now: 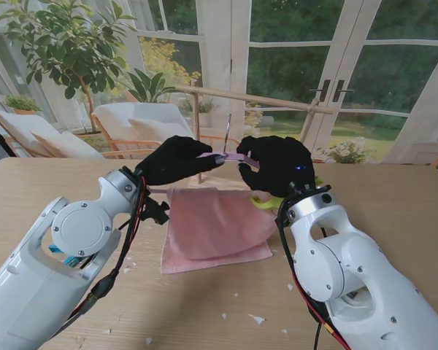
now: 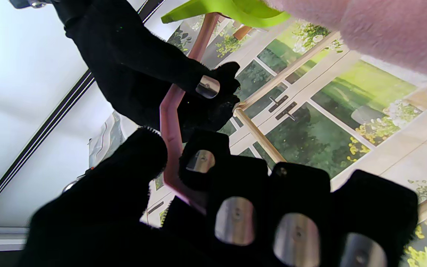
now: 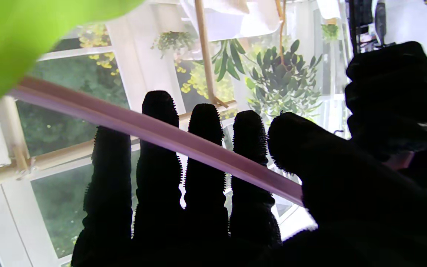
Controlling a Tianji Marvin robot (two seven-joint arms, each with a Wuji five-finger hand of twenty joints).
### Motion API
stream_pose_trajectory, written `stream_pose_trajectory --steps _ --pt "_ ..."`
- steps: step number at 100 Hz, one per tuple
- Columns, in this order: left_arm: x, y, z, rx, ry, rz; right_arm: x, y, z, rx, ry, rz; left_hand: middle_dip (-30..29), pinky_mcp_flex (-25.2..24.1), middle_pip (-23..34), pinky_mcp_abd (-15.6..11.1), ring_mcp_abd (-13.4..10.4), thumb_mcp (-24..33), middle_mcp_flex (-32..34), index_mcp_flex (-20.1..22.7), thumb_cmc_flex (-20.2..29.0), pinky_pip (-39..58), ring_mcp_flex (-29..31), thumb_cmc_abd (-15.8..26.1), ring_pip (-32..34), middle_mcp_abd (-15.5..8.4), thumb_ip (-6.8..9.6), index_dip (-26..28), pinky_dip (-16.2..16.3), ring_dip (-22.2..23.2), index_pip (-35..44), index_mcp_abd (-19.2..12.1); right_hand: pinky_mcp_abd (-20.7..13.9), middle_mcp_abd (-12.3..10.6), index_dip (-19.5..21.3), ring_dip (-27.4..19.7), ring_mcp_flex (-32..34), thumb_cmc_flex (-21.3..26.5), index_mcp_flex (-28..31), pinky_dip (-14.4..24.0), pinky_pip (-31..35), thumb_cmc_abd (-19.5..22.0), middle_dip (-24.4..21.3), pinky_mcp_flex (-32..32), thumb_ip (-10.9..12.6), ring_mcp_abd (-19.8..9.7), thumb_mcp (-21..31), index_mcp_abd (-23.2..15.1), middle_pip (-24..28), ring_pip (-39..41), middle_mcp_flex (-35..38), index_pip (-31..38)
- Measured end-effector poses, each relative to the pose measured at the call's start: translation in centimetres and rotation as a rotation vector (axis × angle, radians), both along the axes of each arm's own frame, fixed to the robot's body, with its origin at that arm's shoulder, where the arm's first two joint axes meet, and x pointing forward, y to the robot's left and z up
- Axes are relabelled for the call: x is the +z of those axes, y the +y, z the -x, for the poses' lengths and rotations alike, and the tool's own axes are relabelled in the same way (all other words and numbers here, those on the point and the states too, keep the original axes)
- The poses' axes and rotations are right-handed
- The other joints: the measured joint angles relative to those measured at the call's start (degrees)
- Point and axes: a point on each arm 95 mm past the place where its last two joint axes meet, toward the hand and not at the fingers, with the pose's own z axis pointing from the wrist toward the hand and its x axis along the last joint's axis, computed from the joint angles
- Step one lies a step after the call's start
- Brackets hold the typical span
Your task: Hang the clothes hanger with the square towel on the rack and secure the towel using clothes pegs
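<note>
- Holding the pink clothes hanger (image 1: pixel 232 156) up over the bench (image 1: pixel 394 211), the two black-gloved hands meet near the middle of the stand's view, in front of the wooden rack (image 1: pixel 255 98).
- The left robot hand (image 1: pixel 177 160) is clamped on the hanger's left part; the left wrist view shows the thumb (image 2: pixel 132 163) on one side of the pink bar (image 2: pixel 171 122) and a fingertip (image 2: pixel 202 159) on the other.
- The right robot hand (image 1: pixel 277 163) is closing on the hanger's right part; in the right wrist view the pink bar (image 3: pixel 154 133) runs across the four fingers (image 3: pixel 204 155), with the thumb (image 3: pixel 310 155) not yet closed over it.
- The pink square towel (image 1: pixel 215 227) hangs from the hanger, and its lower part hangs over the bench, nearer to me than the hands.
- A lime-green clothes peg (image 1: pixel 266 200) shows just beside the right wrist, at the towel's right edge; whether it clips the towel I cannot tell.
- The hanger's metal hook (image 1: pixel 227 130) stands up between the hands, apart from the rack's rail.
- Small white scraps (image 1: pixel 255 319) lie scattered on the bench nearer to me.
- A leafy plant (image 1: pixel 73 44) and lounge chairs (image 1: pixel 131 124) stand beyond the bench, before the glass doors (image 1: pixel 336 80).
</note>
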Motion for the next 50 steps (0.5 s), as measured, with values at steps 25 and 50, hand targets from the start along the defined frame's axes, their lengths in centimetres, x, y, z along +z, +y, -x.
stream_pose_trajectory --steps 25,50 --pt "-0.16 -0.27 -0.14 0.003 0.025 0.013 0.24 0.61 -0.06 0.034 0.02 -0.014 0.0 0.0 0.0 0.0 0.0 0.0 0.0 0.0 0.0 0.0 0.0 0.0 0.0 0.0 0.0 0.0 0.0 0.0 0.0 0.0 -2.8 -0.1 17.6 12.6 0.6 0.0 0.7 0.0 19.1 0.1 16.7 5.0 0.0 -0.4 -2.3 -2.8 18.6 28.9 -0.2 6.8" --pt "0.12 -0.45 -0.04 0.004 0.041 0.035 0.0 0.73 -0.4 0.03 0.015 -0.015 0.0 0.0 0.1 0.0 0.0 0.0 0.0 0.1 0.0 0.0 0.0 -0.5 0.0 0.0 0.0 0.0 0.0 0.0 0.0 -0.2 -5.2 -2.0 32.9 18.7 0.8 -5.0 6.7 0.0 33.7 3.2 28.7 9.9 0.0 -3.3 -3.1 -3.5 30.4 40.7 2.0 14.4"
